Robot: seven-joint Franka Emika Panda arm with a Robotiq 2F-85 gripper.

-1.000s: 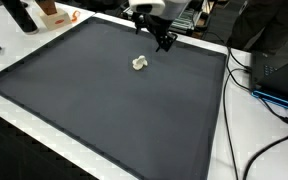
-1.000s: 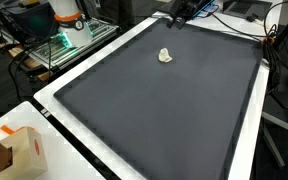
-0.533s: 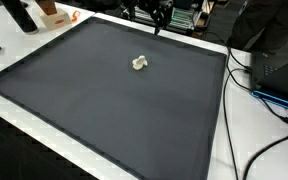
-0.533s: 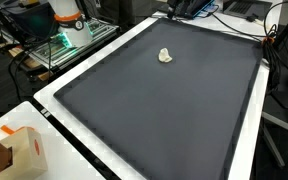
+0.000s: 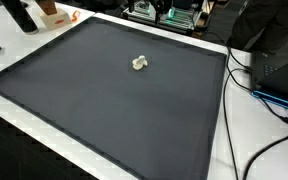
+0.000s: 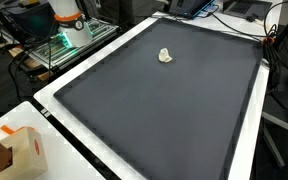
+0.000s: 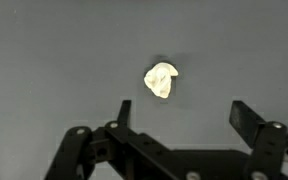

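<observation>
Wrist view: claw (image 7: 184, 116) wide open, empty | hangs high over white lump (image 7: 161, 80) on dark mat (image 7: 44, 60) | step: lining up, I reckon | next needs: descend, lump centred between jaws

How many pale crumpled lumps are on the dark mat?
1. The lump lies on the mat, toward its far edge in both exterior views; in the wrist view it sits beyond the open gripper, untouched.
</observation>
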